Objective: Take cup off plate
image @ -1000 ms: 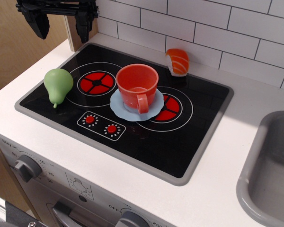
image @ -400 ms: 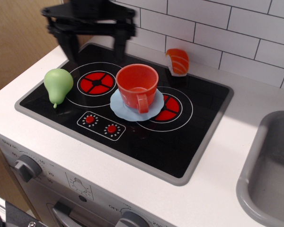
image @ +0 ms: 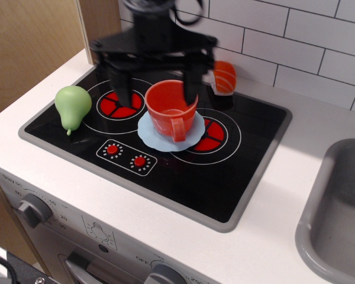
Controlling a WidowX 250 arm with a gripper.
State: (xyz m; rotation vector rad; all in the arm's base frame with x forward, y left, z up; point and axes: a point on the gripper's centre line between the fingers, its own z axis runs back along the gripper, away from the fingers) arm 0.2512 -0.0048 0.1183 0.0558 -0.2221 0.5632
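Note:
The red-orange cup [image: 170, 110] stands upright on the light blue plate [image: 189, 133] in the middle of the black stovetop, its handle facing the front. My black gripper [image: 155, 92] is open and hangs just above and behind the cup. Its left finger [image: 119, 83] is to the cup's left, over the left burner. Its right finger [image: 191, 83] is over the cup's right rim. It holds nothing.
A green toy pear [image: 72, 107] lies at the stovetop's left edge. An orange-and-white sushi piece [image: 224, 77] stands at the back near the tiled wall. A grey sink [image: 337, 213] is at the right. Stove knobs [image: 126, 155] sit in front of the plate.
My gripper has moved right and down from the back left corner to just over the cup, staying open. The cup and plate have not moved.

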